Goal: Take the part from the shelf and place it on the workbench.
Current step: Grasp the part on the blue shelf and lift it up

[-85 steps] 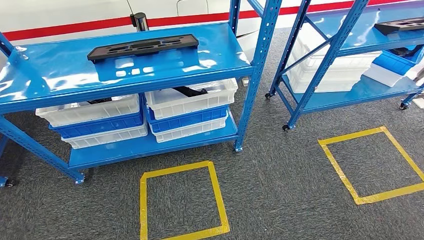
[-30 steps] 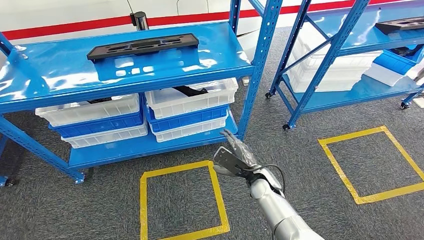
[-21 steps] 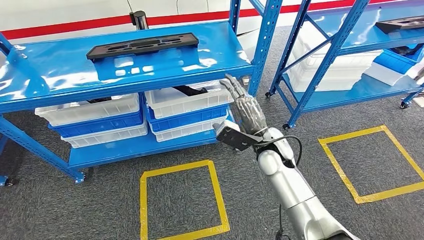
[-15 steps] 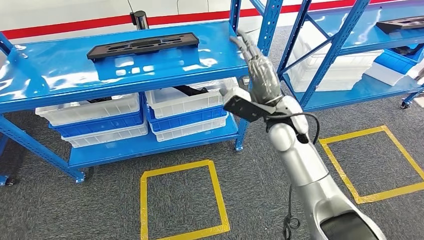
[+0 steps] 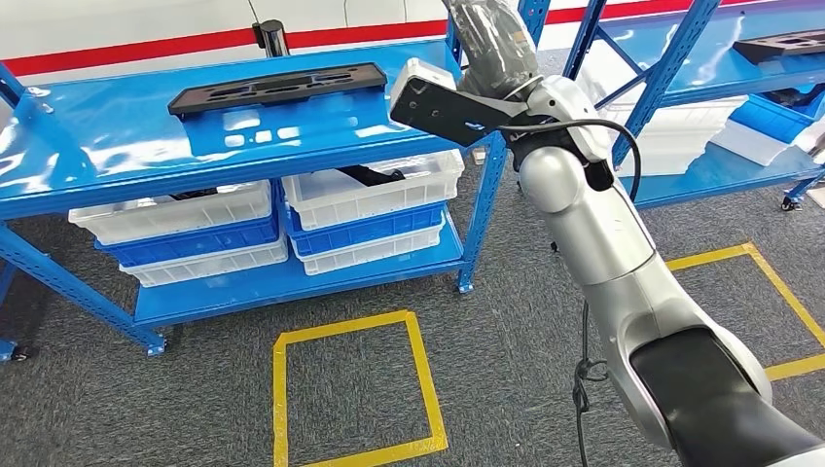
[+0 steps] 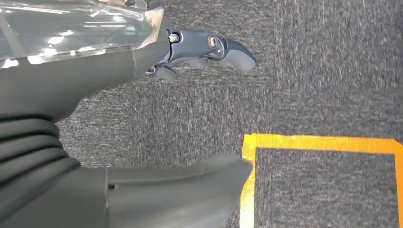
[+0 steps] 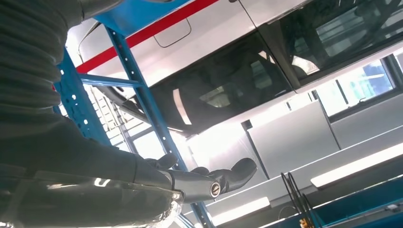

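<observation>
The part [image 5: 277, 88] is a long flat black plate with cut-outs, lying on the top board of the blue shelf [image 5: 117, 146]. My right hand [image 5: 491, 39] is raised at the shelf's right end, level with the top board and to the right of the part, apart from it. In the right wrist view that hand [image 7: 119, 166] has its fingers [image 7: 228, 175] stretched out with nothing in them. My left hand [image 6: 71, 80] hangs over the grey carpet, its fingers [image 6: 209, 47] and thumb [image 6: 190, 190] apart and holding nothing.
White and blue bins [image 5: 370, 209] fill the lower shelf boards. The blue shelf post [image 5: 491, 185] stands just beside my right arm. A second blue shelf [image 5: 681, 78] at the right carries another black part [image 5: 783, 46]. Yellow tape squares [image 5: 350, 389] mark the carpet.
My right arm has come up from low over the carpet to the height of the top shelf board, moving up and towards the shelf. The part has not moved.
</observation>
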Available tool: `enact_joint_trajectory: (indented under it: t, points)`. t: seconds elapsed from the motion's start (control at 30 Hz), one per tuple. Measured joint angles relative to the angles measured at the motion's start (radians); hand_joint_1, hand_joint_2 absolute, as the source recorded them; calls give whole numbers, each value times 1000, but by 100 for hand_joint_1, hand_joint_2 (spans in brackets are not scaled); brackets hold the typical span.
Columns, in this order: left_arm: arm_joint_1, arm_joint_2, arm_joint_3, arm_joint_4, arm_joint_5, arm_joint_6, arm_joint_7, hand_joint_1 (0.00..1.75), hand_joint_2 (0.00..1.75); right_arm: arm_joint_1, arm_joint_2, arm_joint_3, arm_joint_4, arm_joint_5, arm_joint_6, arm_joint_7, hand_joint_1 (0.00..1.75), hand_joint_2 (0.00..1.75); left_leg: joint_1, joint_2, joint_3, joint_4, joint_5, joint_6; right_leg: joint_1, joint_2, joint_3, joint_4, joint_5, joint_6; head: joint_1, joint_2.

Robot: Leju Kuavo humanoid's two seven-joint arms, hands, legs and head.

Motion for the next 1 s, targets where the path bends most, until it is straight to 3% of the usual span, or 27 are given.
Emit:
enact_joint_trajectory:
  t: [0.53,1.0]
  points:
    - [-5,1,-45,4,-14,-14,29,0,0,49,64,154,73,136,81,89,0,175,0,0,-1,0,0,0,0,0,-2,0,0,0,0,0]
    - [4,3,-70,4,-23,-14,26,0,0,66,-15,10,-5,65,80,87,0,175,0,0,-1,0,0,0,0,0,-2,0,0,0,0,0]
